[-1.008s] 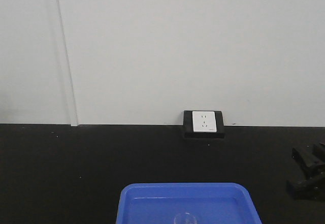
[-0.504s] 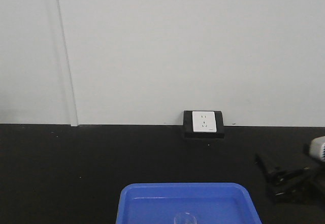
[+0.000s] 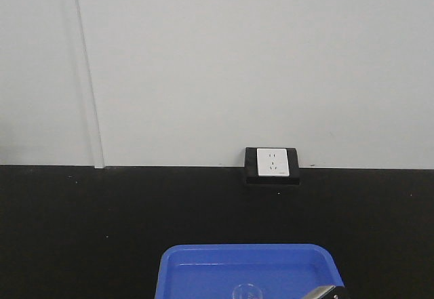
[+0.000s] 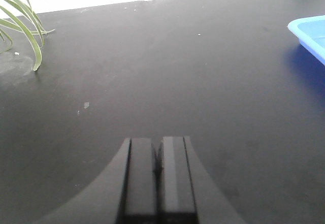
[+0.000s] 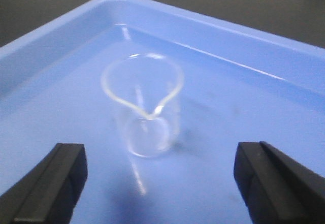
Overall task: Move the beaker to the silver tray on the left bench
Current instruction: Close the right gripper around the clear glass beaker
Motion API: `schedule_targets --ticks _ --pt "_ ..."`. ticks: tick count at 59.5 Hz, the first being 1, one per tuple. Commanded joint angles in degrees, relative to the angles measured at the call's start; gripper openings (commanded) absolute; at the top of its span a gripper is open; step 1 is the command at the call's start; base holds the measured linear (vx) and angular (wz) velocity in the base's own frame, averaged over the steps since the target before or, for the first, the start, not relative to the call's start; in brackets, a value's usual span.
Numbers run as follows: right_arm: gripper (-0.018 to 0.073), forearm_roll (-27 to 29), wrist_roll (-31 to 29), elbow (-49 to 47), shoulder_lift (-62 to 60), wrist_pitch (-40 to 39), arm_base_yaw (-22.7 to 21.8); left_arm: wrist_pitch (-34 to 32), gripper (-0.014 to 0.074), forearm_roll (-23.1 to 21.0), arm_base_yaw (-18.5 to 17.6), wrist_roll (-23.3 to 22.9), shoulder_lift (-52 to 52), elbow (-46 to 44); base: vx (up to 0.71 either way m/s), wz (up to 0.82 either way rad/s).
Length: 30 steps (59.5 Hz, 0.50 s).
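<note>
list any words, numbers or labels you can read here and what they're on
No text can be read in any view.
wall socket: any print is too small to read.
beaker: blurred, no scale marks or lettering show.
blue tray: plain, no label in view.

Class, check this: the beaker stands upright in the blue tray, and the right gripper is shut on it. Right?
No. The right gripper is open, its fingers clear of the beaker, as the right wrist view shows. The beaker does stand upright in the blue tray.
</note>
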Motion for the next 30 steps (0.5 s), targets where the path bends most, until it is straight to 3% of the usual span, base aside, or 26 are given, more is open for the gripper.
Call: schedule_targets --ticks 1,10,24,30 --pt "0.0624 -1.4 0.1 -2.2 2.0 -11.1 0.1 -4.3 0.0001 -0.2 -0.3 -0.1 -0.4 1.1 0.0 0.0" --pt "0.0621 -3.5 0.8 -7.2 7.1 -11.4 0.1 -4.3 0.0001 -0.2 -0.3 -0.1 -0.4 1.1 0.0 0.0" --pt "0.0607 -3.9 6.9 -16.4 12.5 -10.8 0.1 -4.3 0.0001 -0.2 -0.3 -0.1 -0.4 1.1 0.0 0.0" --pt "0.056 -3.9 8.8 -19.7 14.1 -9.5 0.1 -4.3 0.0001 -0.2 -0.3 -0.1 -0.4 1.1 0.0 0.0"
